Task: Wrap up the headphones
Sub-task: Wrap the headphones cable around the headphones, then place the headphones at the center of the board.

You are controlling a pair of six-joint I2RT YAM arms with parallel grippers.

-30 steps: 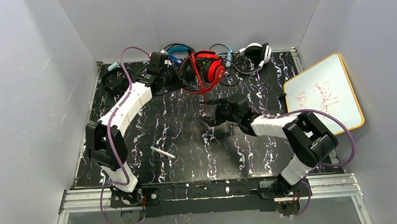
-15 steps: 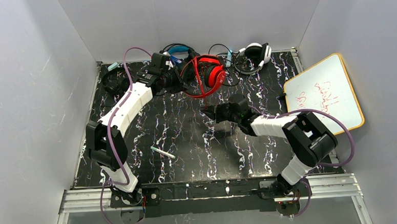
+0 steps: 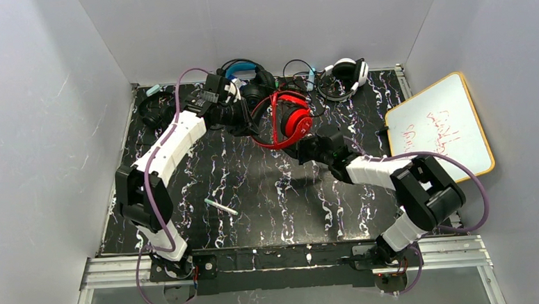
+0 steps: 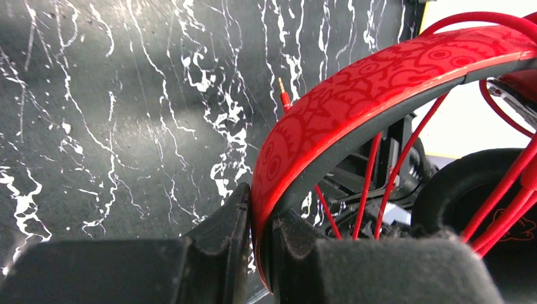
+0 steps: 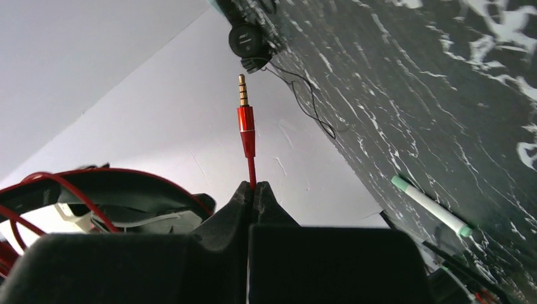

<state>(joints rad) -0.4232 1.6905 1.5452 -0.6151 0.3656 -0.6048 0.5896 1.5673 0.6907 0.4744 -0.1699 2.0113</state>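
Black marble-look table with white veins (image 3: 270, 214), grey walls round it. White dry-erase board with a wooden frame (image 3: 438, 126) lies off the table's right edge, red scribble on it.

Glossy red over-ear headphones (image 3: 294, 119) are at the far middle of the table with red cord looped round them. I can't tell if they clear the surface. My left gripper (image 4: 261, 221) is clamped tight on their patterned red headband, one finger on each side of the band. My right gripper (image 5: 253, 190) is just beside the red ear cup on its near side, with its jaws pinched fully together on the thin red cable (image 5: 251, 168) right under the plug.

Black headphones with a blue headband (image 3: 243, 68) lie by the back wall, behind the left gripper. White-and-black headphones (image 3: 349, 71) are far right, well apart from both grippers. All-black headphones (image 3: 154, 110) are at the far left edge. White marker pen with green ends (image 3: 221, 207) lies near-left on the table. Red-sleeved gold jack plug (image 5: 246, 120) sticks straight out past my right fingertips.
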